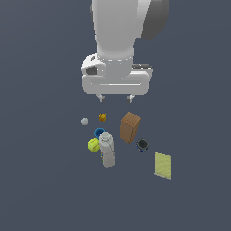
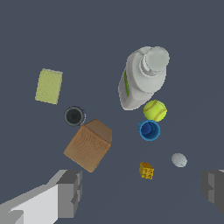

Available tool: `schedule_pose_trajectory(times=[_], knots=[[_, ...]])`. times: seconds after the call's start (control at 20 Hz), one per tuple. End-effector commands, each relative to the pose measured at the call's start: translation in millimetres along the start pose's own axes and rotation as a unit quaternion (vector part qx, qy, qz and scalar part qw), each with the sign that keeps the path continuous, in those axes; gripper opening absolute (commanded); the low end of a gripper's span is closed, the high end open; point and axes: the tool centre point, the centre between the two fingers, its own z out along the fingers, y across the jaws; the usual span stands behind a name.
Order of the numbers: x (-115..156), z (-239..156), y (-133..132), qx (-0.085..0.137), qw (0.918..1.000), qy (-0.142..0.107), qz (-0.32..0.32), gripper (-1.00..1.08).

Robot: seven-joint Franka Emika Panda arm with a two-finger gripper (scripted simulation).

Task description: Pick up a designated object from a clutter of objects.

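The designated object is a tiny orange-yellow studded brick [image 1: 102, 117] [image 2: 146, 170], lying between the small grey ball [image 1: 84, 121] [image 2: 179, 159] and the brown box [image 1: 130, 127] [image 2: 89, 145]. My gripper [image 1: 116, 97] [image 2: 140, 194] hangs open well above the clutter, its two short fingertips [image 1: 102, 96] spread wide with nothing between them. In the wrist view the brick lies between the two grey finger pads [image 2: 70, 192], slightly ahead of them.
A white-grey bottle [image 1: 107, 149] [image 2: 142, 78] stands beside a yellow-green ball [image 1: 93, 145] [image 2: 155, 110] and a blue cup [image 1: 99, 132] [image 2: 149, 130]. A black cup [image 1: 142, 145] [image 2: 74, 116] sits past the box, with a pale-yellow pad [image 1: 163, 165] [image 2: 48, 86] further out.
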Motion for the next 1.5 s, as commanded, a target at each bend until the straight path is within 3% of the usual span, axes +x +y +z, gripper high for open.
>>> schedule_pose_trajectory(times=[0.0,0.55,1.0,1.45], knots=[[0.0,0.0,0.0,0.000,1.0000,0.000,0.000,1.00],[0.9,-0.4,-25.9,0.007,0.9995,-0.007,-0.031,1.00],[-1.7,21.0,-15.7,0.007,0.9997,-0.006,-0.022,1.00],[-15.7,78.6,10.3,0.008,1.0000,-0.003,0.001,1.00]])
